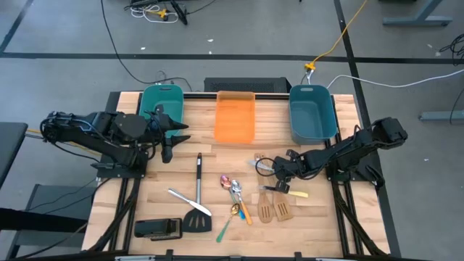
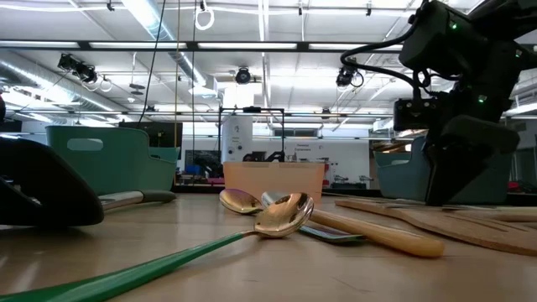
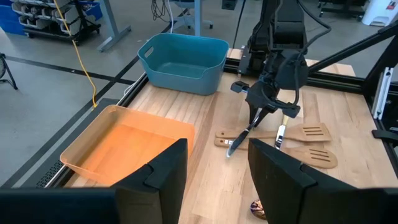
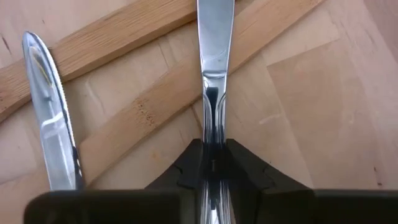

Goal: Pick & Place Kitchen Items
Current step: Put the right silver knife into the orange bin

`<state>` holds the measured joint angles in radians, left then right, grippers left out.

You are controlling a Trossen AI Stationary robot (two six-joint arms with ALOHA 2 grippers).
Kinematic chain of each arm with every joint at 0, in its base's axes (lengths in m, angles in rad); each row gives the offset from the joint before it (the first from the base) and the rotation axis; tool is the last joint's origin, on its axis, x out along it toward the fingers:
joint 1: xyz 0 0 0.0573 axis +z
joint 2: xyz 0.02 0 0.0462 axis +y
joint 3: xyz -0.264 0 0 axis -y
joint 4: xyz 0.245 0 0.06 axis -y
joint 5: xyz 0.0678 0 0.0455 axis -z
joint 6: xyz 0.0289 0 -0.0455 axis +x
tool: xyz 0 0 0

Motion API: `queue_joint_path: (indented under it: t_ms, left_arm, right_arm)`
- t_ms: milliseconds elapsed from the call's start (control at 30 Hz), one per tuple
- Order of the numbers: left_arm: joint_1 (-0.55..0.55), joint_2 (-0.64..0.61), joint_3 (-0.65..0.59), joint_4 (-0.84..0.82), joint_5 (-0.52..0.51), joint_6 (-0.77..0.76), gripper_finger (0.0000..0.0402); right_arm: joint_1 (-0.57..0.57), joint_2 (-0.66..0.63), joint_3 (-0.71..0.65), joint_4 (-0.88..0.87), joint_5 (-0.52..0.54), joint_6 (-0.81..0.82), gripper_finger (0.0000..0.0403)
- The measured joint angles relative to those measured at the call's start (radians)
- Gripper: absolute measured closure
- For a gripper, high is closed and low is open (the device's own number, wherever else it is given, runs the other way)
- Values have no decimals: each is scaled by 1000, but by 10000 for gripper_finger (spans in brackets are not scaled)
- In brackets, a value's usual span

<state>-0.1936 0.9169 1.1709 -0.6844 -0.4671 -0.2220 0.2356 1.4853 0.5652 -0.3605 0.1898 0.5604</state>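
Note:
My right gripper point(image 1: 278, 171) stands at the table's right middle, pointing steeply down, shut on a silver utensil point(image 4: 214, 50). That utensil lies over the handles of two light-wood spatulas point(image 1: 274, 210). A silver knife point(image 4: 53, 130) lies beside it. Several spoons point(image 1: 233, 192), a black spatula point(image 1: 197, 210) and another knife point(image 1: 185, 197) lie nearer the front. My left gripper point(image 1: 168, 141) hangs open and high beside the left teal bin point(image 1: 161, 101), with nothing between its fingers point(image 3: 165, 174). My right gripper pinches the silver utensil's narrow stem point(image 4: 211, 134) between its two fingers. The fingers come from above, slanting, and lie in line with the utensil. The utensil slants down away from the fingers point(image 3: 258, 115), its far end point(image 3: 230, 149) low by a wooden spatula handle.
An orange bin point(image 1: 235, 116) and a second teal bin point(image 1: 313, 112) stand along the far edge. A flat black block point(image 1: 156, 228) sits at the front left. A yellow-handled utensil point(image 1: 293, 193) lies right of the spoons. Bare wood shows between the black spatula and the bins.

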Motion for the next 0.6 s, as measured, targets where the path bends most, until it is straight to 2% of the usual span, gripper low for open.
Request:
queue_joint_path:
  t_ms: [267, 600]
  left_arm:
    - [0, 0, 0, 0, 0, 0, 225]
    - [0, 0, 0, 0, 0, 0, 225]
  right_arm:
    - [0, 2, 11, -14, -10, 24, 349]
    - [-1, 7, 186, -193, 6, -19, 349]
